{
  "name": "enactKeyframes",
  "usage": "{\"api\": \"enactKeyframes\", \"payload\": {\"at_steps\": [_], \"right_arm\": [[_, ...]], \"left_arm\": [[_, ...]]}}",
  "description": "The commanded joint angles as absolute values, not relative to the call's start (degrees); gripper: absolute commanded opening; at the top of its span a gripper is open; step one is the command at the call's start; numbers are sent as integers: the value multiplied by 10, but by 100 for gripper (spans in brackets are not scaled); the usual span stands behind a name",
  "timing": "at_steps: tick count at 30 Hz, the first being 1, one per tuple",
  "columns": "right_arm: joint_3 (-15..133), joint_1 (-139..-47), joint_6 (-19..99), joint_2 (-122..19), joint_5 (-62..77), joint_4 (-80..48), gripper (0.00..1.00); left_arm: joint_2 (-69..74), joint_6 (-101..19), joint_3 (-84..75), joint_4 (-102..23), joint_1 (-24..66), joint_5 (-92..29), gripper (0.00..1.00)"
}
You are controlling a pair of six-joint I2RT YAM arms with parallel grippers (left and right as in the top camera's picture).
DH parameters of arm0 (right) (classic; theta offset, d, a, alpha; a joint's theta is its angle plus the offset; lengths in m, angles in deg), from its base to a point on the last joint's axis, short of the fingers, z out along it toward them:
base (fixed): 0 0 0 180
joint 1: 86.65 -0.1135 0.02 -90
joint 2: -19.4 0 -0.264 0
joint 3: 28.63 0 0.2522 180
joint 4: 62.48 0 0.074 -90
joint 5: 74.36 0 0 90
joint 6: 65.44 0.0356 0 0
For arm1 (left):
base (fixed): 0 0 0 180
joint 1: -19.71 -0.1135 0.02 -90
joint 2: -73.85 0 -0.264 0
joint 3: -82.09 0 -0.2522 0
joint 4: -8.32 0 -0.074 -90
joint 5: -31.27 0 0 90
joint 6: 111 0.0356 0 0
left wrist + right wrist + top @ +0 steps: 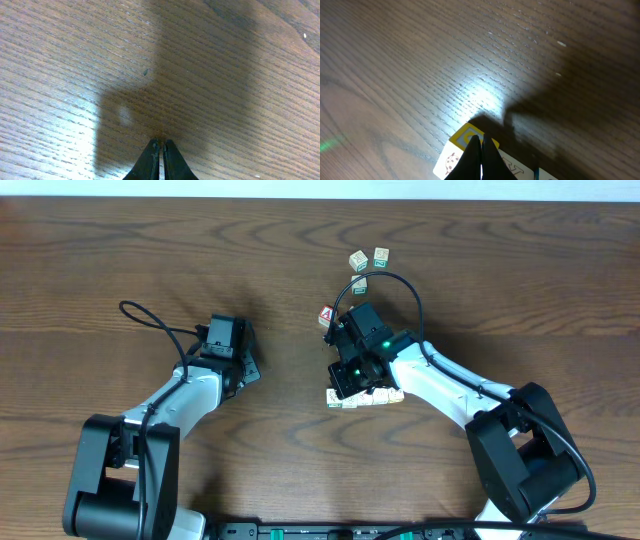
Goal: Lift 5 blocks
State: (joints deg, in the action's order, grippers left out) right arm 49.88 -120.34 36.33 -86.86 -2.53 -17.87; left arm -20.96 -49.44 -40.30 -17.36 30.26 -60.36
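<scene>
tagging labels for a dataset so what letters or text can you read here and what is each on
"A", in white, on the red-faced cube.
Far cubes: printed marks too small to read.
Row of pale blocks: faint marks, unreadable from overhead; up close one yellow face shows a ring, maybe "O", not certain.
A cream side by the right gripper's fingers shows a dark print, maybe "V", not certain.

Blocks [365,401]: small pale wooden cubes with cream faces and faint prints, sitting flat in a tight, slightly curved row, well below and a bit right of the red "A" cube [326,315]. The row's top edge is hidden, so about five show. In the right wrist view the end block [462,145] has a yellow-bordered top and a brownish print on its cream side.
</scene>
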Motion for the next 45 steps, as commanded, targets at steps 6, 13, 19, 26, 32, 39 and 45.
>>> {"api": "enactKeyframes", "payload": {"at_steps": [6,13,19,26,32,39,45], "right_arm": [[495,-1205,369,-871,-22,-172,1],[495,-1205,370,-871,2,-176,1],[497,-1167,369,-871,49,-192,1],[501,-1044,366,-871,49,-162,1],[499,-991,339,-871,47,-62,1],[489,-995,322,-871,49,8,1],[480,-1015,320,-871,40,12,1]], "left_arm": [[-223,-489,-413,-189,296,-609,8],[-223,-489,-413,-189,296,-608,7],[-223,-449,-413,-190,301,-545,8],[-223,-384,-413,-182,354,-456,7],[-223,-386,-413,-171,418,-456,7],[-223,-411,-413,-174,463,-457,8],[-223,-426,-413,-173,479,-442,7]]}}
